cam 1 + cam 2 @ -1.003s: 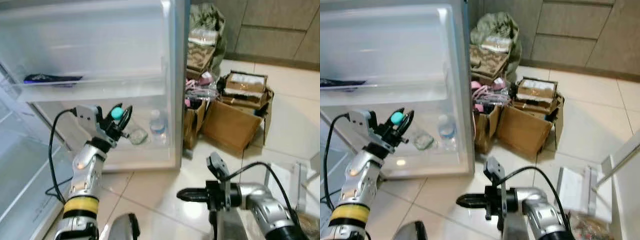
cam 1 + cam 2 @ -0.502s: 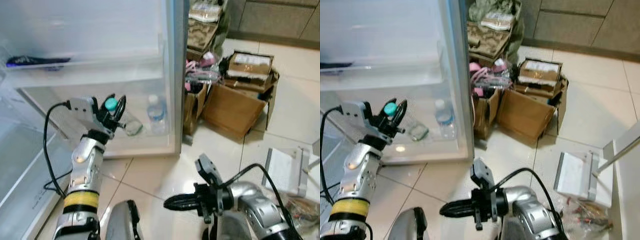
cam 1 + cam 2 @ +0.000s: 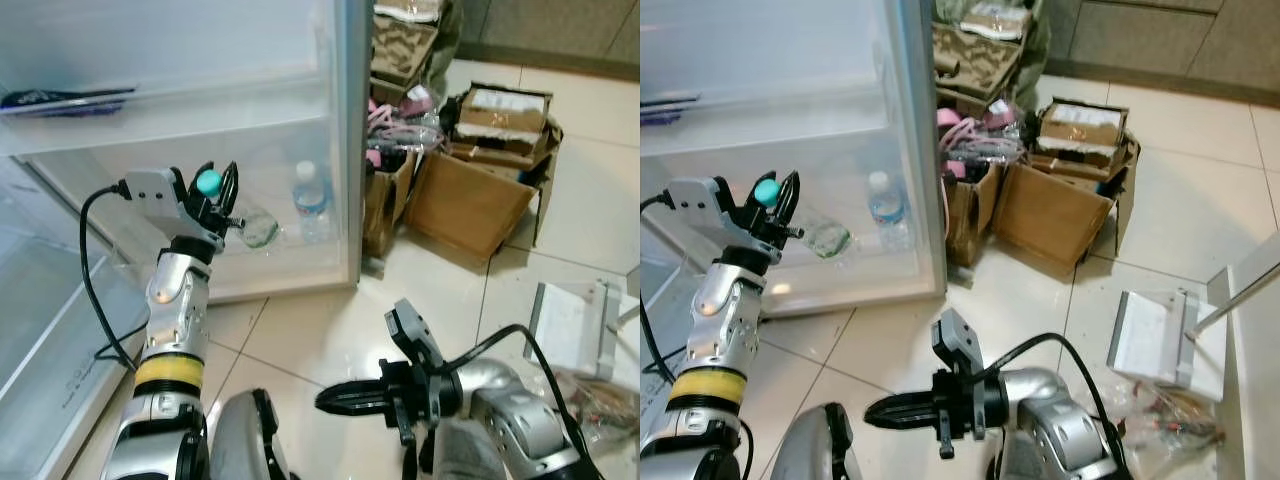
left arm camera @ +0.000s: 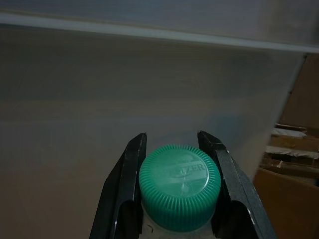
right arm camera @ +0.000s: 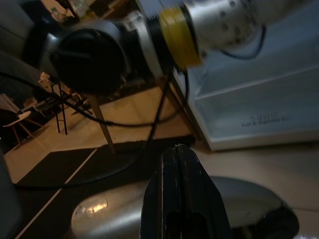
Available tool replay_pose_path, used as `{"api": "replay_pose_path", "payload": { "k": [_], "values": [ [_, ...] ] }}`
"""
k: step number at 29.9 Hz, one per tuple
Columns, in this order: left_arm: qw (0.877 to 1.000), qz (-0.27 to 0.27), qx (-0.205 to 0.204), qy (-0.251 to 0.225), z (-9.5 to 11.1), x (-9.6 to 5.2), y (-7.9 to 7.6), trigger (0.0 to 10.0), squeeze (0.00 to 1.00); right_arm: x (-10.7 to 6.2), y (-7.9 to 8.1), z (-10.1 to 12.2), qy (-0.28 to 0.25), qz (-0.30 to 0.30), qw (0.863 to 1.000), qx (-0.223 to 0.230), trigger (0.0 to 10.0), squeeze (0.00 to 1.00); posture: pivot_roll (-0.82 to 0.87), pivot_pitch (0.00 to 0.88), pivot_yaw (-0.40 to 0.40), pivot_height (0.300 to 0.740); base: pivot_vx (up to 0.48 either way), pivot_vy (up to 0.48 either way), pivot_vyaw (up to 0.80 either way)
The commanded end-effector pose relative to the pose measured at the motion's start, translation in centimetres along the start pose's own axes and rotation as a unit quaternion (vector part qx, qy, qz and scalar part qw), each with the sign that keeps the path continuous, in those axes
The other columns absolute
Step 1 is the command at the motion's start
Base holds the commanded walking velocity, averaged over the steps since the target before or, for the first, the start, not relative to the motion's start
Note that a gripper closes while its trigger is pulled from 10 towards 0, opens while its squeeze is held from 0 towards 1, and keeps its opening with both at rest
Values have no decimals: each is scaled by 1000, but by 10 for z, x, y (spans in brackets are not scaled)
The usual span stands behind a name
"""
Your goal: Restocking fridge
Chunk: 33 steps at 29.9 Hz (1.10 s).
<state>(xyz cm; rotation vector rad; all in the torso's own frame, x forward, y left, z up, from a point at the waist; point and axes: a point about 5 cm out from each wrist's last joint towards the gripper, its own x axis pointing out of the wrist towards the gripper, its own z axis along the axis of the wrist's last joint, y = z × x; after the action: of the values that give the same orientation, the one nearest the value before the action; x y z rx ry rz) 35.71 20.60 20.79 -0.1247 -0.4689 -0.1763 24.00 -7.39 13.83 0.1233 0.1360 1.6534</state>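
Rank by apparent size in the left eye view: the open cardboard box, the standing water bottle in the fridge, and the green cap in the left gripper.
1. cardboard box
2. water bottle
3. green cap, pinched in the left gripper; nearer the camera, yet smallest.

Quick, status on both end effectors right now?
Left end effector: closed on the green-capped bottle, held up at the open fridge.
Right end effector: closed, empty, low over the floor tiles.

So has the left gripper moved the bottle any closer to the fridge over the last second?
Yes. The left gripper, shut on the bottle, has edged away from the standing bottle, toward the fridge's open side.
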Motion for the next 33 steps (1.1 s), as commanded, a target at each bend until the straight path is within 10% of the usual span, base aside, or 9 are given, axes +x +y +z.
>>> {"api": "replay_pose_path", "payload": {
  "k": [1,16,33],
  "values": [
    [995,29,0,93,-35,-21,10,10000,0,4,5,1,-5,19,1000,5,10000,0,-109,392,61,490,0,0,0],
    [1000,14,-2,11,4,7,4,10000,0,-2,8,1,-4,2,1000,12,10000,0,-107,395,66,490,0,0,0],
    [987,147,-2,-68,48,23,25,10000,0,-6,6,3,2,-7,1000,11,10000,0,-111,393,67,490,0,0,0]
  ]
}}
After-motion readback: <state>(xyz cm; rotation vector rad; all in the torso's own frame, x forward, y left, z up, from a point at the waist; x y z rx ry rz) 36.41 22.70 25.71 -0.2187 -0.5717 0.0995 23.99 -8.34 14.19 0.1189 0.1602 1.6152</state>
